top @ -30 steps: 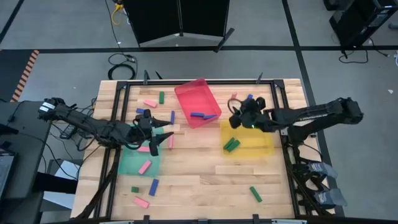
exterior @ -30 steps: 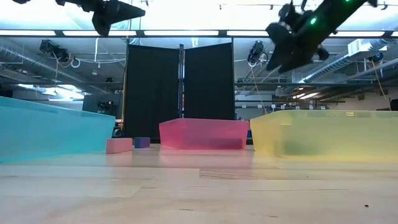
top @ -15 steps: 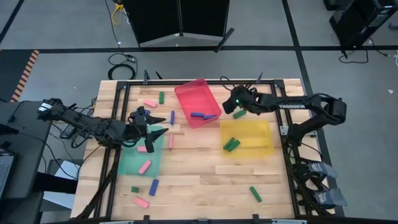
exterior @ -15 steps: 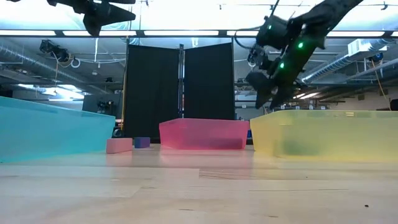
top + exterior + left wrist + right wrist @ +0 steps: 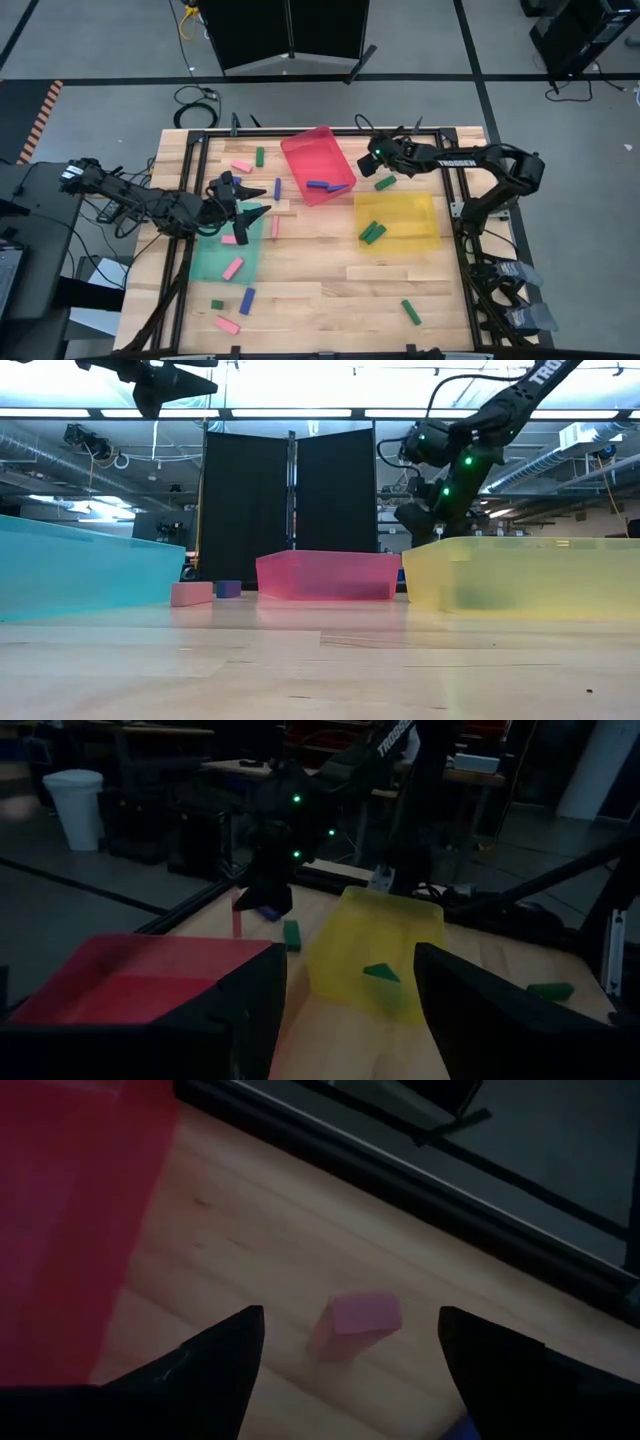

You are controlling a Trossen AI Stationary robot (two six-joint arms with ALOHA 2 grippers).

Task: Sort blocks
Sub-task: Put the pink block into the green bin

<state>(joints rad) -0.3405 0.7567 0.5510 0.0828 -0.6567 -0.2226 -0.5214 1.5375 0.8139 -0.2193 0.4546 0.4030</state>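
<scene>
Right gripper (image 5: 345, 1342) hangs spread and empty over a pink block (image 5: 355, 1326) beside the red tray (image 5: 318, 164), which holds two blue blocks (image 5: 320, 185); the yellow tray (image 5: 420, 226) holds two green blocks (image 5: 372, 232); left gripper (image 5: 345, 995), spread and empty, hovers by the green tray (image 5: 210, 262) holding two pink.

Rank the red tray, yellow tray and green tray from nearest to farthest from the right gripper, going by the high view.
From the right gripper:
1. Red tray, just beside it toward the table's middle.
2. Yellow tray, below it on the right side.
3. Green tray, far off on the left side.
</scene>
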